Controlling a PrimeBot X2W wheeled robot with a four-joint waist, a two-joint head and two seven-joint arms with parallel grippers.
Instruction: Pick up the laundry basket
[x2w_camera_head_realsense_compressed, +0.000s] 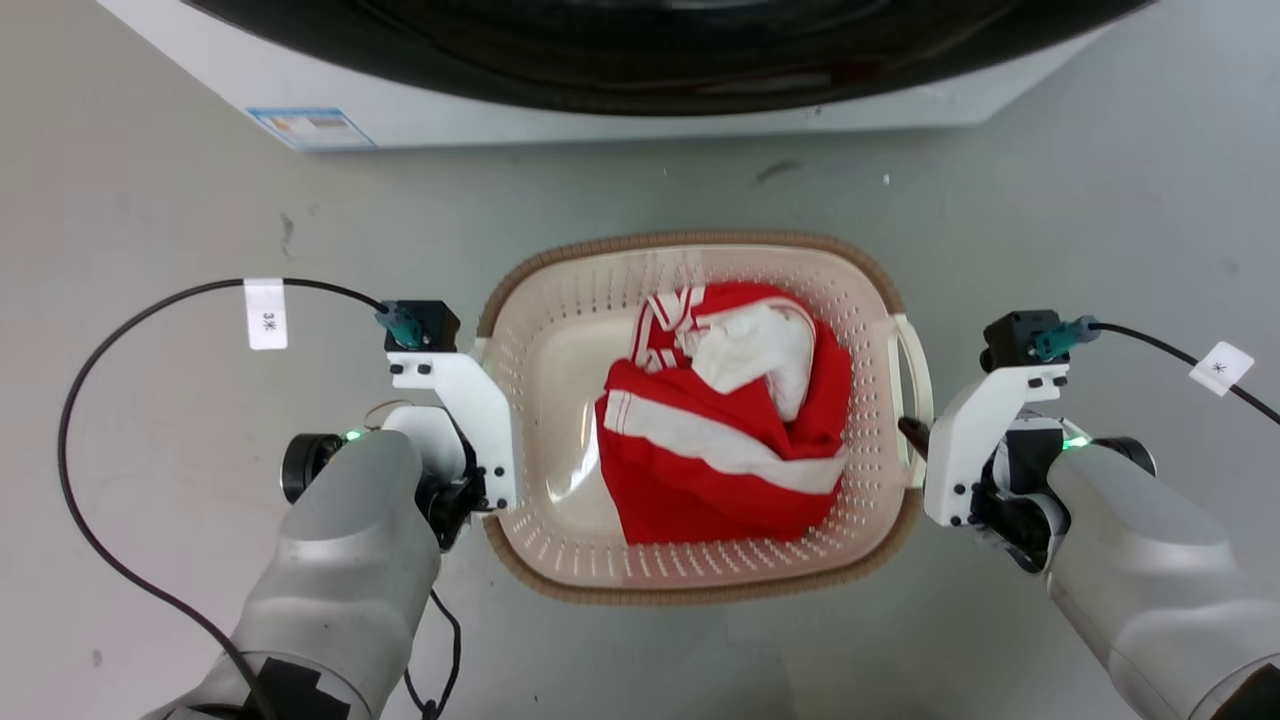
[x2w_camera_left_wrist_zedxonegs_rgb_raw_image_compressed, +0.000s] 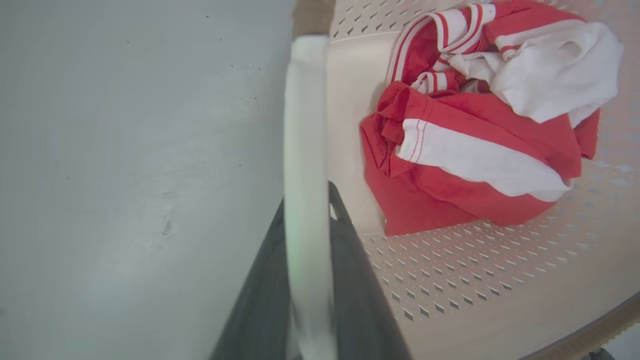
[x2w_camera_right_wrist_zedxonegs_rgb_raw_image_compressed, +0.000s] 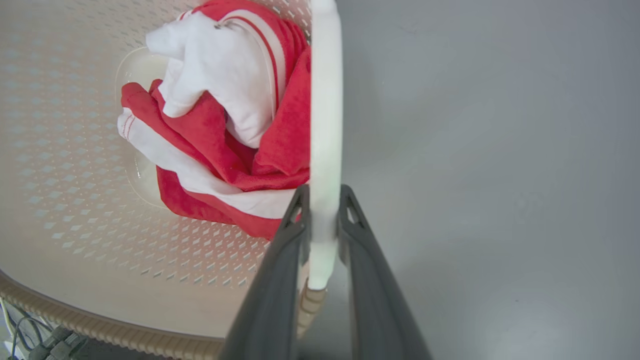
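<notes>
Low on grey floor (x2w_camera_head_realsense_compressed: 150, 200) by the washer (x2w_camera_head_realsense_compressed: 450, 120), both arms' fingers (x2w_camera_right_wrist_zedxonegs_rgb_raw_image_compressed: 280, 280) grip laundry basket (x2w_camera_head_realsense_compressed: 690, 240) handles (x2w_camera_right_wrist_zedxonegs_rgb_raw_image_compressed: 325, 100).

Looks like a laundry corner: a white washing machine (x2w_camera_head_realsense_compressed: 520, 118) with a blue label (x2w_camera_head_realsense_compressed: 310, 127) stands on bare, scuffed grey floor (x2w_camera_head_realsense_compressed: 150, 200), and a laundry basket (x2w_camera_head_realsense_compressed: 690, 242) holding a red-and-white garment (x2w_camera_head_realsense_compressed: 720, 460) sits before it

There was one laundry basket (x2w_camera_head_realsense_compressed: 690, 590), one red-and-white garment (x2w_camera_head_realsense_compressed: 720, 470), one washer (x2w_camera_head_realsense_compressed: 600, 118), and two grippers: the left gripper (x2w_camera_left_wrist_zedxonegs_rgb_raw_image_compressed: 307, 200) and the right gripper (x2w_camera_right_wrist_zedxonegs_rgb_raw_image_compressed: 324, 191).
</notes>
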